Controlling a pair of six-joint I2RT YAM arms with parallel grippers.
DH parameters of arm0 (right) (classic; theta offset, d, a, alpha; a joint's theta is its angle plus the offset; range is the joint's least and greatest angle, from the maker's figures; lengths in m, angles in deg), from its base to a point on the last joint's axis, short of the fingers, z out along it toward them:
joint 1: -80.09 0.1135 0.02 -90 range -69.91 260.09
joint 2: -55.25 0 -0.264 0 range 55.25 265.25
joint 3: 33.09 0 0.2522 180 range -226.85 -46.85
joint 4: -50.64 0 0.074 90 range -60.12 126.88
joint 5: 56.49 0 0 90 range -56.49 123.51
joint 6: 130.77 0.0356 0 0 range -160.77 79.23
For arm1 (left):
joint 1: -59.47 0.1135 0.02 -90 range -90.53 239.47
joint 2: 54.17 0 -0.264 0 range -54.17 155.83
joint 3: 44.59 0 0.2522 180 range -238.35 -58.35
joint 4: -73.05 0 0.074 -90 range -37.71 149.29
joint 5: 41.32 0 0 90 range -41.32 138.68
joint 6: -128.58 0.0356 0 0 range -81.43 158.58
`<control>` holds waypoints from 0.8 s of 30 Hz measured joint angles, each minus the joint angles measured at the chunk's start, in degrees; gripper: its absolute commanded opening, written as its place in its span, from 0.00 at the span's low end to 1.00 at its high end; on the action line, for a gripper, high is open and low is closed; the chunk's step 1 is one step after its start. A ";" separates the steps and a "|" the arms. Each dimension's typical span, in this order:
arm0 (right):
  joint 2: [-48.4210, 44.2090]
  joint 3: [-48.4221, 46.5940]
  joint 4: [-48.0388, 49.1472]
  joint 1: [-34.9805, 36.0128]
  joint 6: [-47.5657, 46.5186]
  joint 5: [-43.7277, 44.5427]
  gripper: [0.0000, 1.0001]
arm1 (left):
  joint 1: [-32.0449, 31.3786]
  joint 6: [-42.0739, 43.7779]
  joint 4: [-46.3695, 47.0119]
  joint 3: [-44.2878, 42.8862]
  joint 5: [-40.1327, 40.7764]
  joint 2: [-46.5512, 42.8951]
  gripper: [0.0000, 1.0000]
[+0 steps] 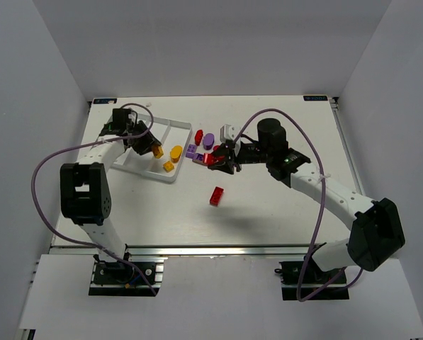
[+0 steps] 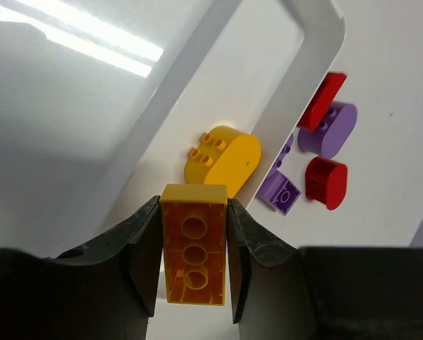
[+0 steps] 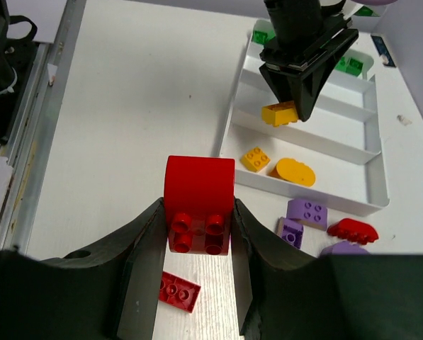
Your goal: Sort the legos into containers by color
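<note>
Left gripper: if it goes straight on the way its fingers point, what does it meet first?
Most likely the yellow oval brick, lying in the white tray just beyond the yellow rectangular brick that the left gripper holds. Depth is unclear, so it could reach the tray floor beside it instead.

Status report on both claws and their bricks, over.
Left claw shut on yellow brick, above tray. Right claw shut on red brick, outside tray. Path looks clear.

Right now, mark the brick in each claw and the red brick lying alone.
yellow brick (image 2: 193, 244): left wrist view, hollow underside.
rounded red brick (image 3: 199, 188): right wrist view, smooth face above the studs.
lone red brick (image 1: 217, 196): top external view, its middle.
</note>
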 measured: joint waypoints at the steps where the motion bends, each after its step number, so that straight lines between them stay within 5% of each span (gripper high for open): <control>1: 0.44 -0.13 -0.46 0.00 0.02 0.35 0.00 | -0.79 0.61 -0.66 -0.63 0.63 0.68 0.45; 15: 3.23 -1.62 -2.34 0.00 0.11 1.60 0.00 | -4.83 3.74 -4.96 -3.13 3.89 4.02 0.66; 24: 6.40 -4.20 -2.78 -0.22 2.38 2.23 0.00 | -4.79 5.22 -7.37 -4.39 5.33 1.95 0.68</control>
